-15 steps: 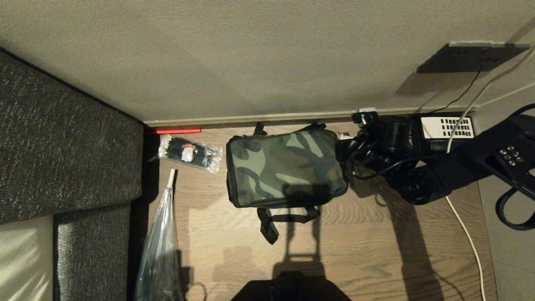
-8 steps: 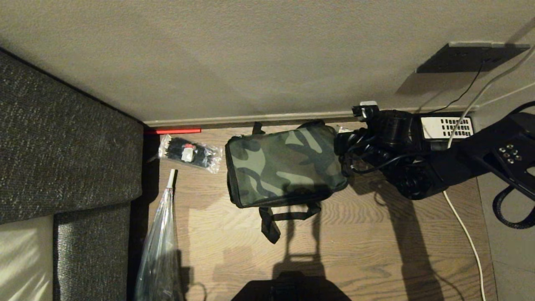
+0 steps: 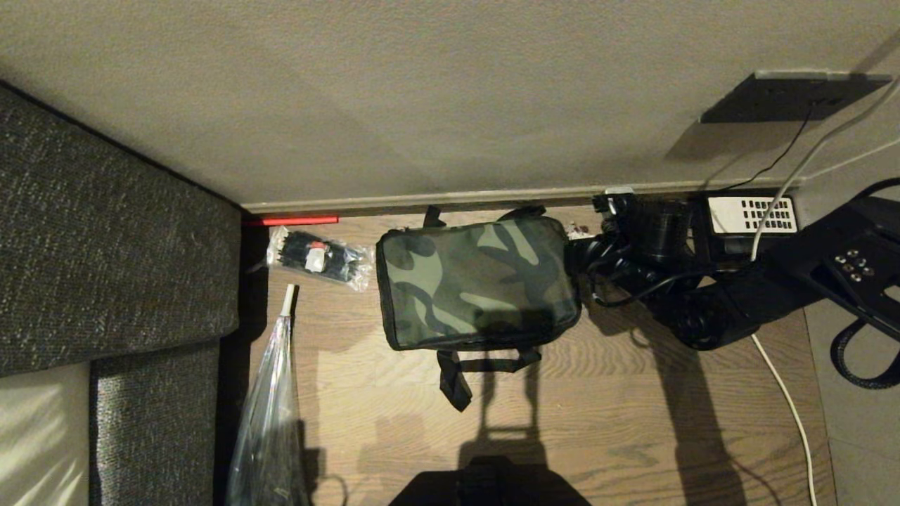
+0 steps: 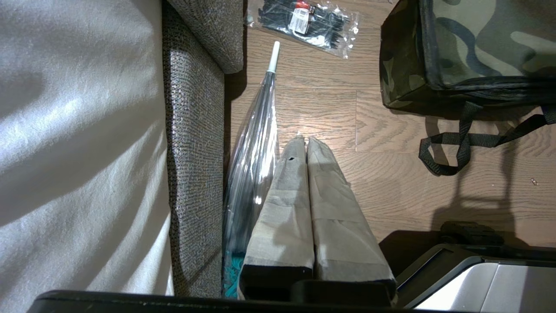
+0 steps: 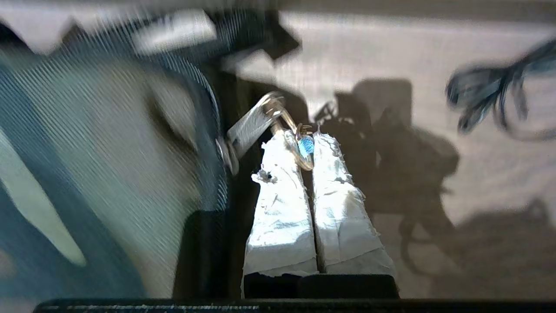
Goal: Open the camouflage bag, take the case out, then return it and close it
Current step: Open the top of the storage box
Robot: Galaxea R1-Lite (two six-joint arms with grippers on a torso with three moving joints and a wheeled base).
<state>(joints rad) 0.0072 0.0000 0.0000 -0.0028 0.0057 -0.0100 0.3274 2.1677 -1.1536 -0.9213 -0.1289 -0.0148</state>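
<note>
Right gripper [image 5: 304, 150] is clamped on the zipper pull [image 5: 260, 119] at the camouflage bag [image 3: 478, 281]'s right end, on the floor by the wall. Bag's light, so tugging could just drag it instead of unzipping.

Dim warm light; long floor shadows; right wrist view motion-blurred.

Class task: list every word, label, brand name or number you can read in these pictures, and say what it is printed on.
None can be read.
Red-and-white label on the clear packet of black ties: print too small.
White keypad panel on the black telephone: only dark marks.
Camouflage bag: no lettering visible.
</note>
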